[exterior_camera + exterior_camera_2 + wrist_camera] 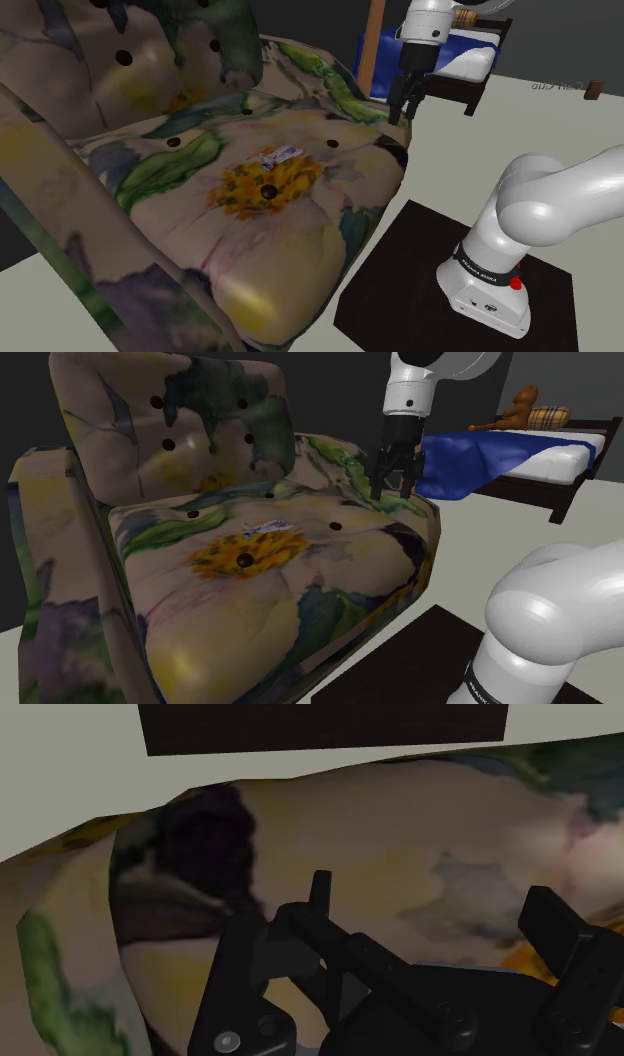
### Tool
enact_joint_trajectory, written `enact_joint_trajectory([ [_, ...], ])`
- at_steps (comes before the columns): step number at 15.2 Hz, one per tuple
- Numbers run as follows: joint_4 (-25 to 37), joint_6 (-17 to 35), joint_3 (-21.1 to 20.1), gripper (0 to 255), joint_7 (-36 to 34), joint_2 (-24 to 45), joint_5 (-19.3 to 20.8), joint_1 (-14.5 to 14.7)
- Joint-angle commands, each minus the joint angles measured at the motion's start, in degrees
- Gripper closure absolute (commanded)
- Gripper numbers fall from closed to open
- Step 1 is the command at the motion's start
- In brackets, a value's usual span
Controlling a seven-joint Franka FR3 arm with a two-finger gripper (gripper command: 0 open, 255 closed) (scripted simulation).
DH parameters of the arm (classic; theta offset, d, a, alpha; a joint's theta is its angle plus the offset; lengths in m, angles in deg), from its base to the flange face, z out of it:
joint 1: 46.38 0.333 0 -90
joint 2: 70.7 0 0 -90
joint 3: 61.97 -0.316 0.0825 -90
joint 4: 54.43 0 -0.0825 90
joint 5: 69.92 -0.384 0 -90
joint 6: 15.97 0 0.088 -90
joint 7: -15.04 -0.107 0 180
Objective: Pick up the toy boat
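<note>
The jaws were seen spread and empty above a seat corner of the floral armchair [300, 240]; the small pale toy boat [282, 156] was laid mid-cushion, apart.

The toy boat [281, 156] is small and pale, whitish with faint blue-grey marks, and lies flat on the floral seat cushion [330, 225]. It sits at the far edge of the cushion's yellow-orange flower centre [262, 185], roughly mid-seat. It is long and slim, its length slanting across the cushion, and nothing touches it.
</note>
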Motion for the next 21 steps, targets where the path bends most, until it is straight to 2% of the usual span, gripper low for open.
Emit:
enact_joint_trajectory([
  [1, 0.0, 0.0, 0.0, 0, 0.0, 0.0, 0.0, 0.0],
  [7, -0.04, 5.81, -9.85, 0, -21.97, 3.61, -8.97, -1.9],
  [12, 3.08, 11.95, -17.59, 0, -39.61, 10.16, -14.31, -4.18],
  [17, 8.63, 18.34, -24.57, 0, -57.05, 19.0, -16.44, -7.43],
  [21, 14.36, 23.06, -29.44, 0, -71.29, 27.18, -15.31, -10.49],
])
